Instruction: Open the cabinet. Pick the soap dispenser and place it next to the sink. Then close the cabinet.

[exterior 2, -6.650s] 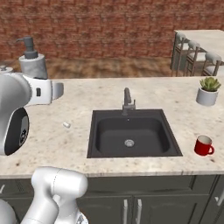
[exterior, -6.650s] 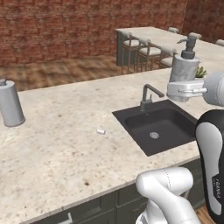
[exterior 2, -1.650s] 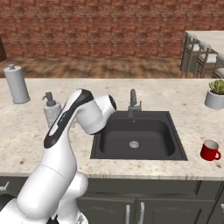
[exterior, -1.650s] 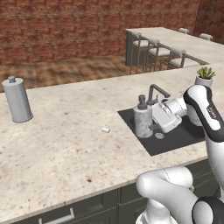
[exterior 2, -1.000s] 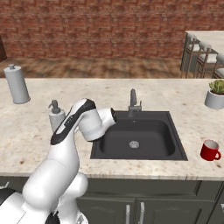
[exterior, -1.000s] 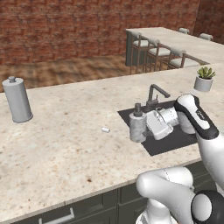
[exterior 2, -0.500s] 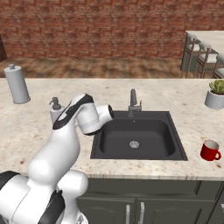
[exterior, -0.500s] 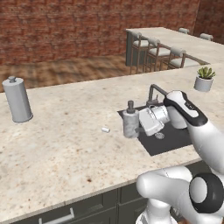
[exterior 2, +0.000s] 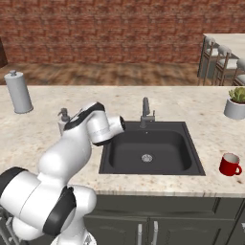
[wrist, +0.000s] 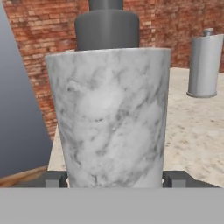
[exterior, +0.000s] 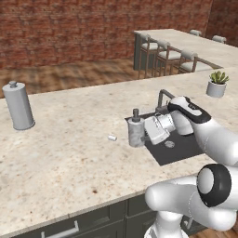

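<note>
A rendered home kitchen. A long speckled beige stone counter [exterior: 60, 153] holds a dark charcoal recessed sink [exterior 2: 153, 148] with a curved dark grey faucet [exterior 2: 145, 113]. Dark grey-green drawers [exterior: 74, 225] sit beneath it. Behind runs a red brick wall [exterior 2: 119, 33] above wood flooring, with a second counter and what look like bar stools [exterior: 160, 56]. A red mug [exterior 2: 230, 164] and small potted succulent [exterior 2: 236, 102] stand nearby.
</note>
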Robot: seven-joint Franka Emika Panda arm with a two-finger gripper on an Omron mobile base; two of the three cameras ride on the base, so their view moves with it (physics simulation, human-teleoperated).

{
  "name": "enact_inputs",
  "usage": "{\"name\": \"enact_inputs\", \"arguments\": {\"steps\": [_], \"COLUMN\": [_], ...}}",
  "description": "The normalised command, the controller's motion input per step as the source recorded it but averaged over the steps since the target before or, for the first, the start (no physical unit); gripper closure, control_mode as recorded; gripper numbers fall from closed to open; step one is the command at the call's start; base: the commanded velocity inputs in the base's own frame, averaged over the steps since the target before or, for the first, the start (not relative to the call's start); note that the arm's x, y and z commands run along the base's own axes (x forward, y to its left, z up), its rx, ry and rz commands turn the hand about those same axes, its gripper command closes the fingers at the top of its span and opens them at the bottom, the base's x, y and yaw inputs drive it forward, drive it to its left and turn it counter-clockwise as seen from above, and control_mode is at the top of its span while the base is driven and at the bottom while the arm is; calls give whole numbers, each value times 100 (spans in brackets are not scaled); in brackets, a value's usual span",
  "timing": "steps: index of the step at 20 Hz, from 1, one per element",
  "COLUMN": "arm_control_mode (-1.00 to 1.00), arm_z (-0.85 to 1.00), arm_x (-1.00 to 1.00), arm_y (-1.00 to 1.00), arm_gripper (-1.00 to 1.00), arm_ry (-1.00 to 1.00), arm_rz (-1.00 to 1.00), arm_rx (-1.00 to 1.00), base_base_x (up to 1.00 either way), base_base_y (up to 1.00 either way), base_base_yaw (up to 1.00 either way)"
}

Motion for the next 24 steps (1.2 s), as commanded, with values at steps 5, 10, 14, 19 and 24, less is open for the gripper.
{"name": "enact_inputs", "arguments": {"steps": [5,10,14,19,24], "arm_control_mode": [-100,-100,-100,-100,-100], "arm_z": [-22,-30,-34,-28,-20], "arm_x": [0,0,0,0,0], "arm_y": [0,-1,0,0,0], "arm_gripper": [100,100,100,100,100], "arm_ry": [-1,0,-1,-1,-4], "arm_rz": [1,1,1,1,0], "arm_rx": [0,0,0,0,0], "base_base_x": [0,0,0,0,0], "base_base_y": [0,0,0,0,0], "base_base_yaw": [0,0,0,0,0]}}
